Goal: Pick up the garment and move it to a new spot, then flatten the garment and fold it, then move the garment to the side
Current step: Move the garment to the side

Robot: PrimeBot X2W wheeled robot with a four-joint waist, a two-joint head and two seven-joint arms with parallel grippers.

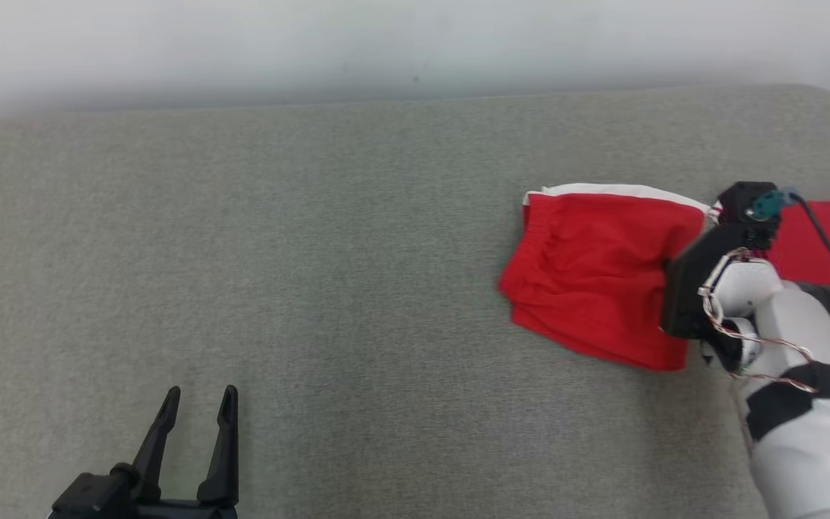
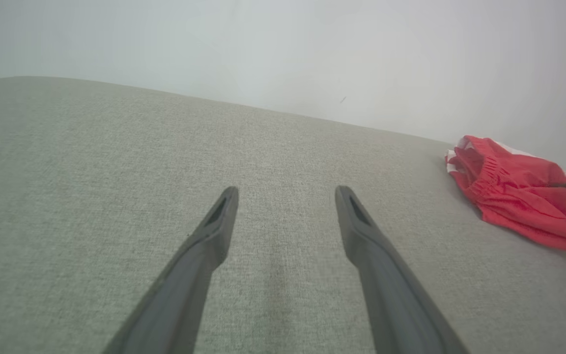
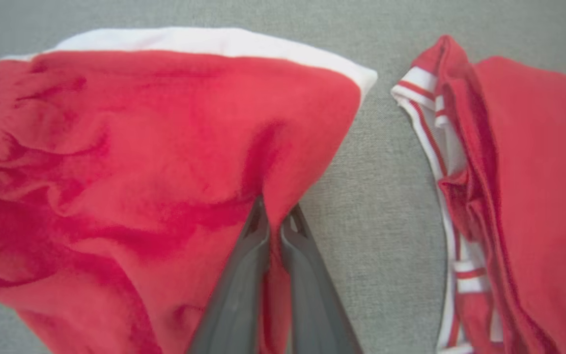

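Right wrist view, right gripper (image 3: pixel 277 210) pinched on red garment (image 3: pixel 140 147)

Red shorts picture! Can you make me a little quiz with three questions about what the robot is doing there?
1. True or false: the right gripper is shut on the red shorts.
2. Pick one. The left gripper is: A) open, holding nothing, over the grey surface; B) shut on a sock; C) holding a cup.
3. Fill the gap: the other red garment beside the shorts has striped trim in red and ____.
Key: 1 true; 2 A; 3 white.
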